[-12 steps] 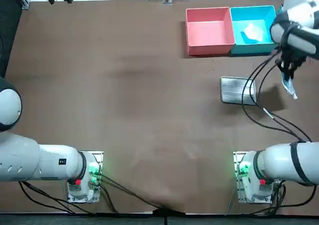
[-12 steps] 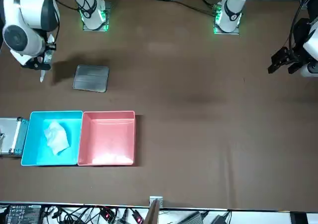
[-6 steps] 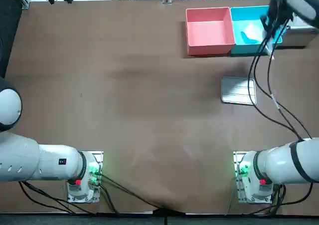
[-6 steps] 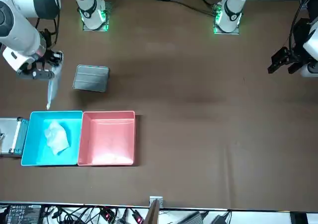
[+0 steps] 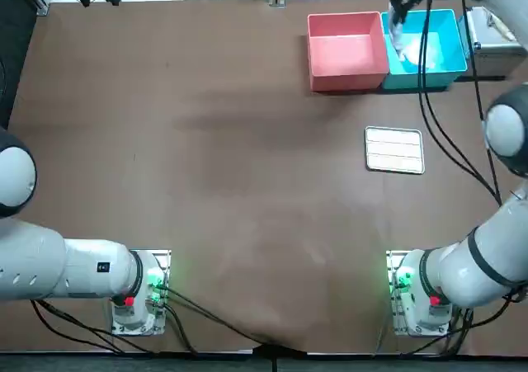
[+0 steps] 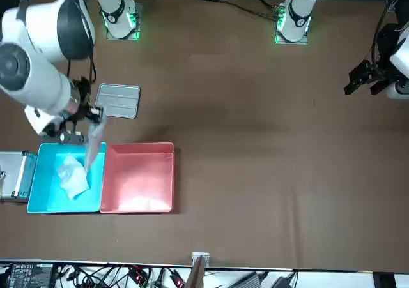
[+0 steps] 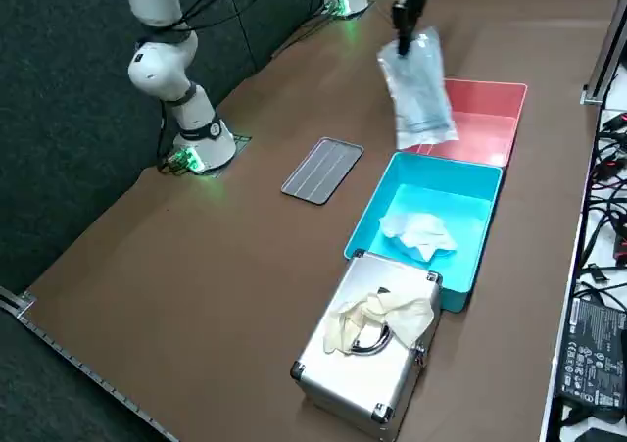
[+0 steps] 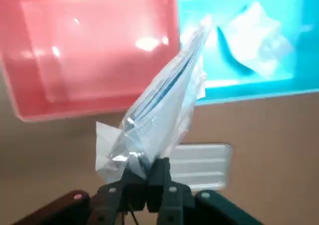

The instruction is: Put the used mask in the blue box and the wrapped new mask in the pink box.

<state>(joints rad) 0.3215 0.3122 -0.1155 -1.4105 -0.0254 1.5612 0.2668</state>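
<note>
End effector: the right end effector [image 8: 147, 172] is seen clenched on one edge of the wrapped new mask [image 8: 164, 105], raised in the air above the two boxes at the far end of the desk.
Wrapped new mask: a clear, crinkled, glossy pouch with a pale blue folded mask inside. It is hung by its pinched edge and tilted, with its free end over the wall shared by the boxes. In the top view it is placed on the blue side.
Used mask: a crumpled white piece [image 7: 419, 234] is shown lying in the blue box [image 7: 460, 192] — that half of the task is judged done.
Pink box: the pink box [image 7: 490, 119] is set touching the blue box, side by side, and nothing is seen in it.
Risk, wrong box: if the pouch were released from here, it could be dropped into the blue box or draped over the shared wall, since it is not yet centred over the pink one.
Risk, drift: the light, slippery film could be swung or caught by air — a landing off target is judged possible.
</note>
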